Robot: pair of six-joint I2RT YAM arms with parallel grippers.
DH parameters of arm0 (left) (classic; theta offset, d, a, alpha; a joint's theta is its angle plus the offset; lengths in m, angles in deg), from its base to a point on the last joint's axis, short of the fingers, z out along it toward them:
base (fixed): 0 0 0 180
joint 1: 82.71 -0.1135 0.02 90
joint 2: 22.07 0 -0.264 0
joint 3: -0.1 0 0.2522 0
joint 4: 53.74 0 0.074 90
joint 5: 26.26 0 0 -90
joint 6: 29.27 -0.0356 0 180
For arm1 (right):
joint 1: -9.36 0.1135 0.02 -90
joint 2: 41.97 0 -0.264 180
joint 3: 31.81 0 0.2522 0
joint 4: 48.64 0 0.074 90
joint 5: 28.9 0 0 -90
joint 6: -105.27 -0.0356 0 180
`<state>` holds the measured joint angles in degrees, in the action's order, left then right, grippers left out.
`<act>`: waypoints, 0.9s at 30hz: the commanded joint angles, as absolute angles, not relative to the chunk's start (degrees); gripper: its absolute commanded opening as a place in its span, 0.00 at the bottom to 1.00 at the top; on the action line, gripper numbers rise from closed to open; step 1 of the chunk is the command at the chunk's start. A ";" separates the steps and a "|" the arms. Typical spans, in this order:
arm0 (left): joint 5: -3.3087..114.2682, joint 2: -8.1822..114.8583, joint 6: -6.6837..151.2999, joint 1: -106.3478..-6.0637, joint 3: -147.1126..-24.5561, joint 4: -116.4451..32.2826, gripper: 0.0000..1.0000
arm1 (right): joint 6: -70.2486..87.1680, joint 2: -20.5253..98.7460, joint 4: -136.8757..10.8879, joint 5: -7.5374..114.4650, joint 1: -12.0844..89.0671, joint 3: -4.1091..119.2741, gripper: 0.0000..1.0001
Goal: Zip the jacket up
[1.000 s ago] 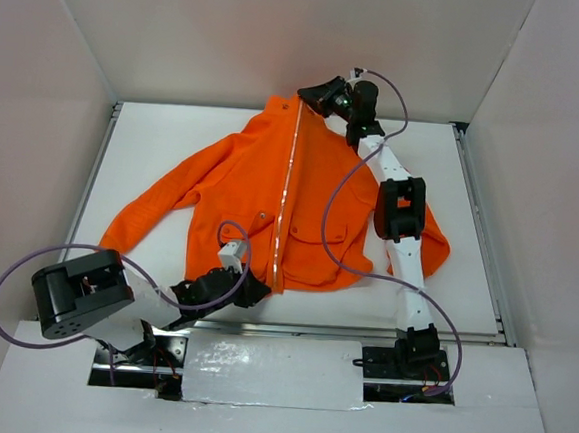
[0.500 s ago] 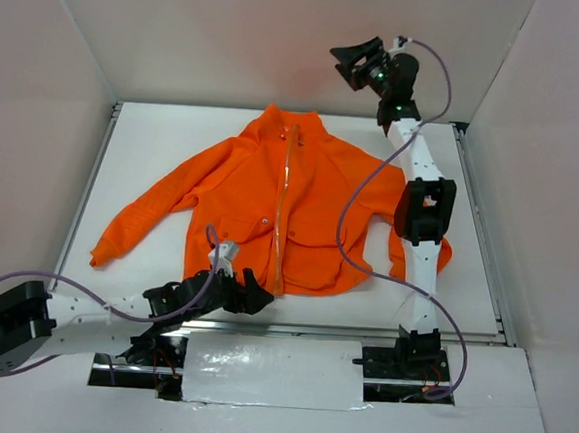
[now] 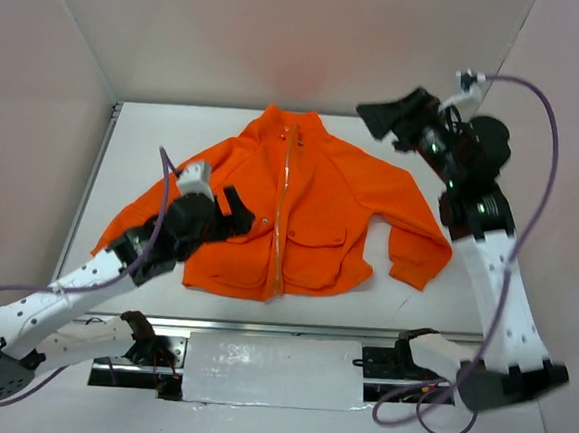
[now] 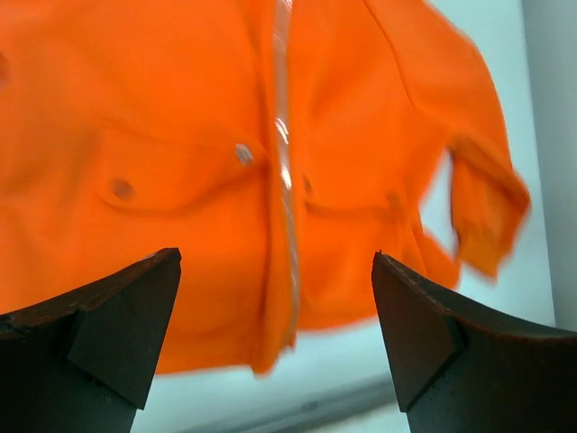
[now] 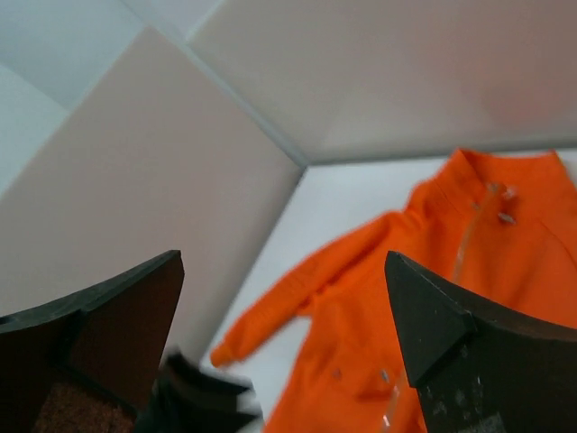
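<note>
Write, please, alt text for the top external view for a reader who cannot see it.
An orange jacket lies front up on a white table, closed along a pale zipper from hem to collar. The left gripper hovers over its chest and the right gripper hangs beyond its shoulder, both with fingers open and empty.

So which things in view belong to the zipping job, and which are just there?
Job:
- orange jacket, spread front-up
- its pale front zipper

Just there:
- white table
- beige enclosure walls
</note>
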<state>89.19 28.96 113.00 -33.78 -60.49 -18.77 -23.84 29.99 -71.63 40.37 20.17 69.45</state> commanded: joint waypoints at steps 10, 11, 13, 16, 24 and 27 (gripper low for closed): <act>100.46 24.53 101.60 -61.26 -84.41 7.03 0.99 | -12.49 -13.54 -104.32 64.71 23.15 45.94 1.00; 101.44 23.21 101.16 -61.35 -84.68 9.39 0.99 | -12.85 -15.15 -104.67 63.40 23.69 45.32 1.00; 102.76 18.64 100.46 -61.35 -84.94 11.43 1.00 | -12.94 -17.09 -106.95 59.80 23.43 46.10 1.00; 102.24 11.96 98.88 -61.35 -83.11 12.93 0.99 | -11.19 -17.36 -111.96 60.83 23.43 49.97 1.00; 103.90 -2.01 96.94 -61.26 -75.37 16.01 0.99 | -7.93 -22.89 -116.98 70.77 25.36 49.90 1.00; 104.70 -4.65 96.85 -61.26 -74.41 15.58 0.99 | -8.63 -24.65 -116.46 73.14 25.89 47.52 1.00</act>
